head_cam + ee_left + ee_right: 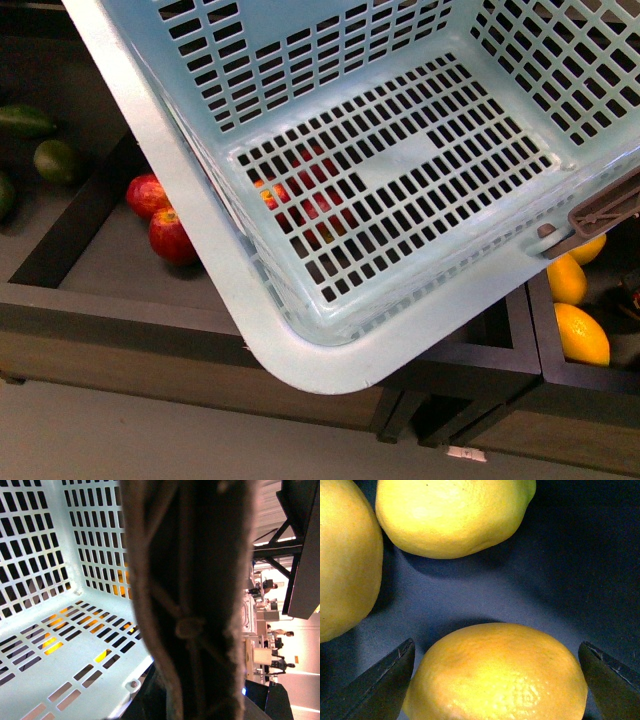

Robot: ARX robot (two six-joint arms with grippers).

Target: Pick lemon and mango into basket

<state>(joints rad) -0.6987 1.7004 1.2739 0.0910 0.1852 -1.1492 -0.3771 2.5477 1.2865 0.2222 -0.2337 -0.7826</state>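
The right gripper (495,677) stands wide open over the lemon (500,670), which lies on the dark floor of its bin, directly between the two dark fingertips (377,687). One tip sits just beside one flank of the fruit, the other stands a little off the opposite flank, and neither is seen pressing on the skin, so nothing is held. Two other lemons (452,515) lie near it on the same floor, apart from the fingers. In the front view the basket (300,350) hangs tilted and fills the frame from 12 o'clock down to 6. Its brown handle (605,212) shows at 3 o'clock, and below that, at about 4 o'clock, yellow fruits (582,333) lie in a dark compartment outside the basket's rim. At 9 o'clock red apples (170,236) rest in another compartment, with green fruits (55,160) farther out toward 10 o'clock. In the left wrist view a blurred brown bar (190,605) fills the middle before the basket's slotted inner wall. The left gripper's fingers are closed on the handle, holding the basket.
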